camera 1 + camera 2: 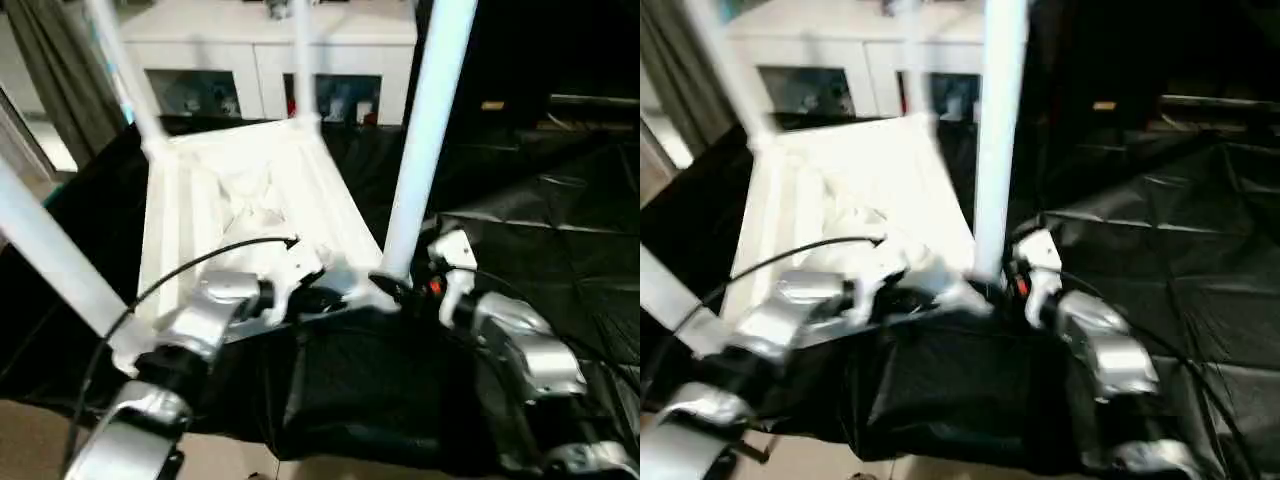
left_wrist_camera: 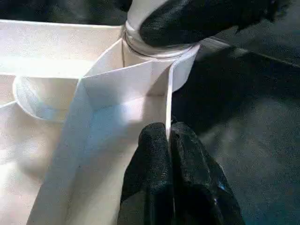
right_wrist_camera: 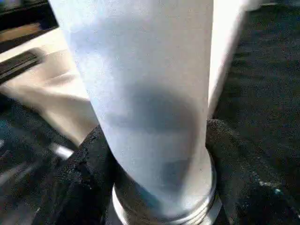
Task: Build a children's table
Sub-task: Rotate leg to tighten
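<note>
The children's table (image 1: pixel 240 200) lies upside down on the black cloth, ribbed underside up, with its white legs standing in the corner sockets. My left gripper (image 2: pixel 168 131) is shut on the thin rim wall of the top, just beside the near right corner socket (image 2: pixel 159 51). The near right leg (image 1: pixel 425 130) rises from that socket. My right gripper (image 1: pixel 400 285) is closed around the base of this leg, with a black finger (image 3: pixel 79 178) pressing on each side. The near left leg (image 1: pixel 55 260) and the far legs (image 1: pixel 125 70) stand apart from both grippers.
Black cloth (image 1: pixel 520 200) covers the big table to the right and front. A white glass-door cabinet (image 1: pixel 250 50) stands behind. A black cable (image 1: pixel 180 270) arcs over my left forearm. Bare floor (image 1: pixel 230 465) shows at the near edge.
</note>
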Controlling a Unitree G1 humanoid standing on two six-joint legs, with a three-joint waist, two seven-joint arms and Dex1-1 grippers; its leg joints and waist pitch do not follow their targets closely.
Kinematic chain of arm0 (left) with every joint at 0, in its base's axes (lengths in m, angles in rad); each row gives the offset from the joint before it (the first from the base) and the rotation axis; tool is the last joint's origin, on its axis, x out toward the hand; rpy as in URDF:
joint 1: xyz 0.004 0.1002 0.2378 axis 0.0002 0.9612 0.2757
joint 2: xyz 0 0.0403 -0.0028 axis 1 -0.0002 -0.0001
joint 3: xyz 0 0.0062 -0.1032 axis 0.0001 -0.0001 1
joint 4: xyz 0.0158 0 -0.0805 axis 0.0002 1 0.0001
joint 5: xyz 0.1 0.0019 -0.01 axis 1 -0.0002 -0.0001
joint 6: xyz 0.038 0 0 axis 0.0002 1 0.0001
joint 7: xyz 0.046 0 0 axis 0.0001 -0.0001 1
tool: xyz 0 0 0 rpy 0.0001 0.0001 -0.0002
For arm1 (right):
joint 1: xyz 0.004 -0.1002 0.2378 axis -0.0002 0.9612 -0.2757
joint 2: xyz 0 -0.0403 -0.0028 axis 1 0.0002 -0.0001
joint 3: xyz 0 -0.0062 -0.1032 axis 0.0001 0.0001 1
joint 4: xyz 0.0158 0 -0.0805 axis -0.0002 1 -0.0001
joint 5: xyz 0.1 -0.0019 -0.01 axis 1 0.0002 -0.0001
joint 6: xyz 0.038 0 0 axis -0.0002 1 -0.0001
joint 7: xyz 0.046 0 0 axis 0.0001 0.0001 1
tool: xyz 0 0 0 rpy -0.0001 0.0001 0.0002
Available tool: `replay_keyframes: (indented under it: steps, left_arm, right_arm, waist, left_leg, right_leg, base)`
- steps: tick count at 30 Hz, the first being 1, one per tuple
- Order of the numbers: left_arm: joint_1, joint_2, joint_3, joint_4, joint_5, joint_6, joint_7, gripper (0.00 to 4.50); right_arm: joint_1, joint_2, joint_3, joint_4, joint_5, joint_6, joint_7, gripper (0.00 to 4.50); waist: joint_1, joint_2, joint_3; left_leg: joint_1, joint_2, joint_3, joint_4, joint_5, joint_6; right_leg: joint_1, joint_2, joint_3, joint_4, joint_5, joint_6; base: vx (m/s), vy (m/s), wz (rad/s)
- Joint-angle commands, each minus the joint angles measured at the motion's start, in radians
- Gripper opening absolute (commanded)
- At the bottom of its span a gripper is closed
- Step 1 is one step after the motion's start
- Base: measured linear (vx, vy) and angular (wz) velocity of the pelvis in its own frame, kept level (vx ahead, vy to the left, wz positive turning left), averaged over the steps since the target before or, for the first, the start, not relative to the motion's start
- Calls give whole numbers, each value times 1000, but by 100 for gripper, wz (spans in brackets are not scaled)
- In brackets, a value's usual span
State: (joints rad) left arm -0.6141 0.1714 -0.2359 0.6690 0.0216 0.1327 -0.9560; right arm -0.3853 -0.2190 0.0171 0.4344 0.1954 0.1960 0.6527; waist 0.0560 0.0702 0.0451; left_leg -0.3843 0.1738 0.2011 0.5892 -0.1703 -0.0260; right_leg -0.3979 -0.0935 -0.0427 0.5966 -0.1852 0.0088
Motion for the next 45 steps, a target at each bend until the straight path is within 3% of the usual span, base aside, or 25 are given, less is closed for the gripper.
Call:
replay_keyframes:
  steps: [1, 5, 7, 9, 10, 15, 18, 19, 20, 25, 28, 31, 32, 37, 38, 42, 45]
  left_arm:
    - [-39, -52, 60, 16, -35, -37, 100, 0]
    - [-65, -125, 62, 61, -19, -60, 209, 0]
    - [-66, -129, 60, 63, -18, -62, 212, 0]
    - [-59, -131, 49, 55, -18, -74, 199, 0]
    - [-52, -124, 47, 48, -22, -81, 178, 0]
    - [-19, -72, 34, 1, -49, -87, 50, 0]
    - [-5, -26, 24, -12, -54, -107, -31, 0]
    - [2, -10, 21, -18, -60, -109, -66, 0]
    - [8, 3, 18, -24, -66, -108, -94, 0]
    - [43, 71, 8, -81, -105, -76, -253, 0]
    - [58, 103, 2, -112, -126, -52, -324, 0]
    - [63, 114, -1, -120, -131, -48, -349, 0]
    - [63, 115, -1, -120, -131, -48, -350, 0]
    - [64, 119, 2, -120, -130, -50, -357, 0]
    - [66, 120, 4, -126, -130, -45, -357, 0]
    - [60, 110, 7, -118, -117, -50, -324, 0]
    - [40, 86, 21, -88, -92, -52, -234, 0]
  right_arm:
    - [18, 43, 33, 48, -40, 42, -74, 253]
    - [-33, 132, 42, 133, -108, -16, -254, 253]
    - [-38, 138, 46, 138, -110, -28, -252, 253]
    - [-50, 156, 40, 120, -63, -37, -186, 253]
    - [-53, 150, 41, 105, -44, -32, -141, 308]
    - [-47, 69, 76, 41, -12, -11, 41, 364]
    - [-29, -4, 101, -9, 27, -2, 193, 364]
    - [-23, -26, 106, -22, 32, -2, 229, 364]
    - [-19, -43, 108, -32, 34, -1, 254, 364]
    - [0, -127, 102, -80, 61, 28, 402, 364]
    - [4, -160, 101, -85, 66, 33, 444, 331]
    - [3, -172, 106, -87, 75, 38, 460, 321]
    - [2, -173, 108, -87, 76, 38, 463, 298]
    - [4, -175, 114, -91, 75, 48, 489, 266]
    - [6, -173, 115, -97, 75, 53, 491, 252]
    - [15, -158, 107, -100, 72, 65, 451, 239]
    - [14, -136, 99, -63, 45, 53, 360, 232]
  waist:
    - [-3, -20, -56]
    - [-11, -20, -58]
    - [-11, -18, -60]
    - [-8, -19, -64]
    - [-8, -18, -64]
    - [0, -21, -68]
    - [6, -20, -69]
    - [8, -10, -70]
    - [8, -15, -70]
    - [9, -9, -69]
    - [12, -14, -67]
    - [19, -11, -68]
    - [25, -12, -68]
    - [29, -13, -69]
    - [28, -20, -68]
    - [29, -16, -67]
    - [24, -16, -64]
  left_leg:
    - [24, 46, -30, -76, -312, 8]
    - [21, 42, -29, -77, -307, 9]
    - [19, 43, -30, -75, -299, 22]
    - [14, 43, -29, -73, -267, 48]
    - [14, 43, -28, -73, -260, 53]
    - [9, 45, -24, -65, -203, 96]
    - [8, 46, -23, -62, -188, 108]
    - [9, 48, -24, -62, -186, 109]
    - [8, 49, -23, -62, -185, 110]
    - [11, 55, -24, -65, -207, 102]
    - [16, 57, -21, -67, -227, 87]
    - [18, 58, -21, -67, -223, 78]
    - [18, 57, -21, -67, -216, 75]
    - [16, 56, -21, -66, -205, 75]
    - [14, 55, -21, -65, -200, 78]
    - [14, 55, -22, -66, -201, 76]
    - [14, 54, -24, -70, -232, 54]
  right_leg:
    - [30, -53, 30, -91, -376, -184]
    - [29, -52, 28, -90, -361, -185]
    - [31, -54, 30, -92, -354, -180]
    - [35, -53, 30, -87, -309, -182]
    - [35, -52, 30, -86, -298, -184]
    - [41, -53, 27, -76, -219, -212]
    - [44, -52, 24, -74, -201, -221]
    - [43, -53, 24, -73, -199, -223]
    - [43, -50, 23, -71, -190, -226]
    - [40, -50, 23, -68, -188, -245]
    - [34, -51, 26, -69, -211, -252]
    - [32, -51, 28, -69, -210, -249]
    - [33, -52, 28, -68, -202, -246]
    - [35, -53, 28, -66, -193, -242]
    - [35, -52, 27, -67, -192, -241]
    - [34, -53, 27, -67, -210, -235]
    - [33, -54, 28, -73, -264, -220]
  base:
    - [0, 0, 0]
    - [0, 0, 0]
    - [0, 0, 0]
    - [0, 0, 0]
    - [0, 0, 0]
    - [0, 0, 0]
    - [0, 0, 0]
    - [0, 0, 0]
    - [0, 0, 0]
    - [0, 0, 0]
    - [0, 0, 0]
    - [0, 0, 0]
    - [0, 0, 0]
    - [0, 0, 0]
    - [0, 0, 0]
    - [0, 0, 0]
    - [0, 0, 0]
